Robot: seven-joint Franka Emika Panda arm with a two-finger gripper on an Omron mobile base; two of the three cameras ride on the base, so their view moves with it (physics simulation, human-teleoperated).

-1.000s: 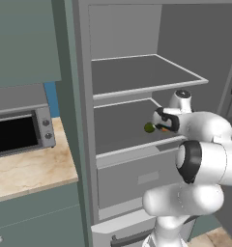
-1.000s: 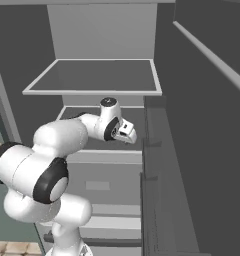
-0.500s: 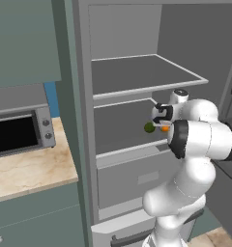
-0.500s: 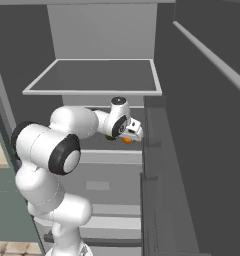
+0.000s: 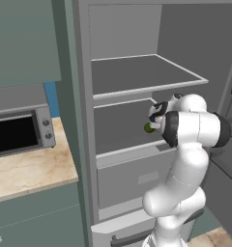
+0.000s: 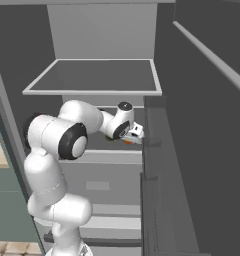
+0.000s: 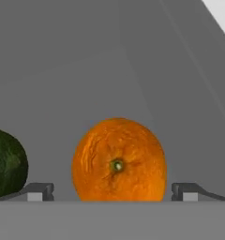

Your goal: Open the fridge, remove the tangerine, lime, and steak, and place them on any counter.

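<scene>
The arm has folded and pushed the end effector (image 7: 112,194) deeper onto the fridge (image 5: 137,77) shelf, toward the tangerine (image 7: 119,159).

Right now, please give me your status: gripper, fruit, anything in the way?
Gripper open, inside the fridge. Tangerine centred between the fingertips, not gripped. Lime just beside it, close to one fingertip.

Upper cabinets (image 5: 26,43): grey-green, flat-fronted, to my left.
Wall (image 5: 52,99): a blue strip shows under those cabinets.
Microwave (image 5: 19,132): grey, dark glass door, two round dials on its right side.
Lower cabinet (image 5: 36,219): grey-green, with a small round knob near the bottom edge.
Floor (image 5: 217,237): pale, tile-patterned, lower right corner.
</scene>
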